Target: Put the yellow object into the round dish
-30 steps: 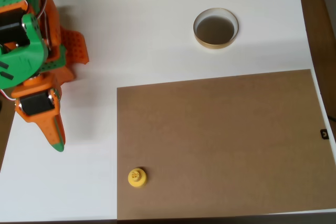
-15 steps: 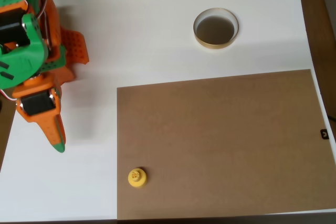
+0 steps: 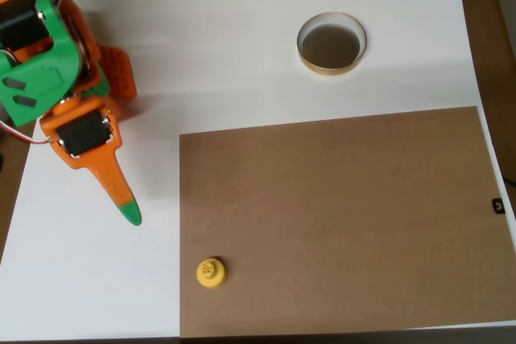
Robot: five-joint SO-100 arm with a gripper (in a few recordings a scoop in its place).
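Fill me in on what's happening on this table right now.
An orange and green robot arm is at the left of the overhead view, its gripper holding nothing and pointing toward the yellow object. That piece sits at the corner of a brown board. The round dish stands empty on the white table.

White counter (image 3: 242, 22) seen from above, a large brown board (image 3: 339, 223) lying flat on its lower right part, brown wooden floor (image 3: 492, 54) past the counter's right edge, soft daylight brightest toward the counter's top, faint shadows falling rightward
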